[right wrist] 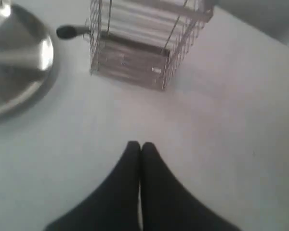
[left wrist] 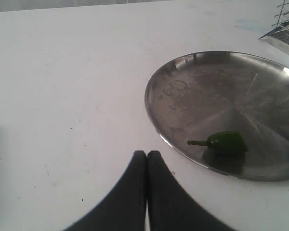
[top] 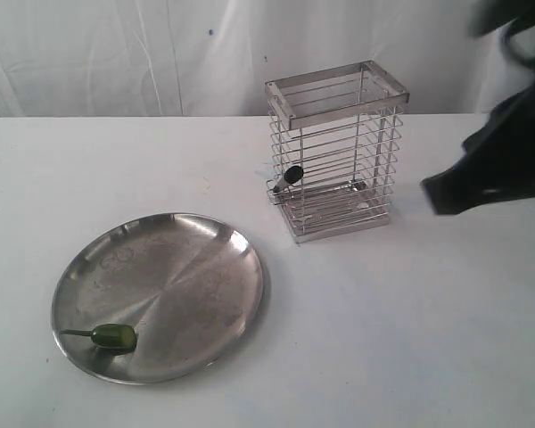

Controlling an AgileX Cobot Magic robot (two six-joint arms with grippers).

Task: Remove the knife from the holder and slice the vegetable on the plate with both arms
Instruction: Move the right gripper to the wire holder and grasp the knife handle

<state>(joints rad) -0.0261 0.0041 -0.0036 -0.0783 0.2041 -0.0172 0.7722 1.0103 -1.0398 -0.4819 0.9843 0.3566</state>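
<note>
No lettering can be read in any view; the right arm [top: 504, 152] is a blurred black mass at the right edge of the exterior view, and any sticker or name on it is lost in the blur.

The plate [top: 205, 245] lies on the white surface [top: 401, 330], with the chilli [top: 113, 336] near its front-left rim, stem pointing outward. The holder [top: 334, 147] stands upright behind and to the right of the plate, apart from it. The knife [top: 288, 177] sits inside, low down, its black handle end poking out between the bars on the side facing the plate. The blade cannot be made out.

The left wrist view shows what the exterior view misses: the left claw [left wrist: 147, 154], its fingers pressed together, holding nothing, above bare surface just beside the plate rim. The chilli is clearest here.

The right wrist view shows the right claw [right wrist: 137, 145] likewise pressed together and empty, hanging above the surface, well apart from the holder, with the handle end visible but soft.
</note>
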